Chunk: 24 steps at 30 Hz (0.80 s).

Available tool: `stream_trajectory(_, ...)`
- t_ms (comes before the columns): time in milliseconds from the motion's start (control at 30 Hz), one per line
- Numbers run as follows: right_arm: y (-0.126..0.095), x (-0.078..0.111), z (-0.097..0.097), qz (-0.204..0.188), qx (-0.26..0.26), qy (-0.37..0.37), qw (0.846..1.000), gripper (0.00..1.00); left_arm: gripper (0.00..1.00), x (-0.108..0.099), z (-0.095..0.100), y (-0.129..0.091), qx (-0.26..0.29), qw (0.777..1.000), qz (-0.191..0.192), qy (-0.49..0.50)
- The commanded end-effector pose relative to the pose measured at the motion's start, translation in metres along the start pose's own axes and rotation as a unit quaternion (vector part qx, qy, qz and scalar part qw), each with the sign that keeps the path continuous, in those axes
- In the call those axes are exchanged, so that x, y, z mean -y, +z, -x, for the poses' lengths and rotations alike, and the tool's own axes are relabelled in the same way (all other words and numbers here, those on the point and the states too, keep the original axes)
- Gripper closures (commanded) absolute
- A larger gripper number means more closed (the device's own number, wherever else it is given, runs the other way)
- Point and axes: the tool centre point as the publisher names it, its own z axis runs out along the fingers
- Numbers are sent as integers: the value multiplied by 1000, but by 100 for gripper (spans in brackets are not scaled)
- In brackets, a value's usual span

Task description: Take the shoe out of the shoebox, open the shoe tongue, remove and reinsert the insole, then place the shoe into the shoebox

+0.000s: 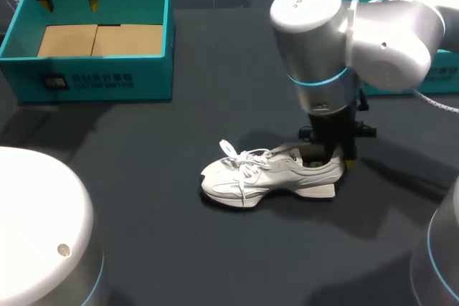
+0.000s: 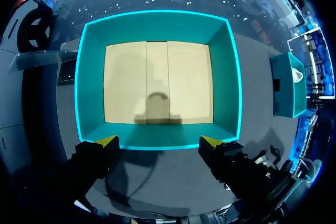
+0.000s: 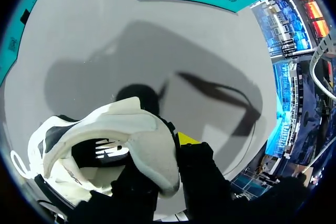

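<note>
Two roles: the right pincer [image 1: 332, 158] pinches the heel of the shoe [image 1: 265, 175], seemingly steadying it on the tabletop [image 1: 179, 234], while the left pincer [image 1: 70, 3] hangs spread over the shoebox [image 1: 93, 84].

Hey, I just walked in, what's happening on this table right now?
The white sneaker is out of the teal shoebox and stands upright on the dark table. The right gripper grips its heel, one finger inside the opening and one outside. The left gripper hangs open above the shoebox, holding nothing.
</note>
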Motion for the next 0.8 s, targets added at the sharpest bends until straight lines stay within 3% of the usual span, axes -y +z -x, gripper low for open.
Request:
stream_trajectory(33, 8, 1, -8, -6, -2, -2, 1000, 100, 0, 0, 0, 0, 0, 1000, 0, 0)
stream_trajectory(467, 23, 9, -16, -31, -4, -2, 999, 100, 0, 0, 0, 0, 0, 1000, 0, 0)
stream_trajectory(533, 24, 11, -17, -34, -5, -3, 999, 82, 0, 0, 0, 0, 0, 1000, 0, 0)
stream_trajectory(700, 23, 12, -16, -35, -8, -4, 999, 51, 0, 0, 0, 0, 0, 1000, 0, 0)
stream_trajectory(767, 19, 12, -16, -34, -11, -5, 999, 15, 0, 0, 0, 0, 0, 1000, 0, 0)
stream_trajectory(800, 17, 13, -16, -32, -13, -6, 999, 5, 0, 0, 0, 0, 0, 1000, 0, 0)
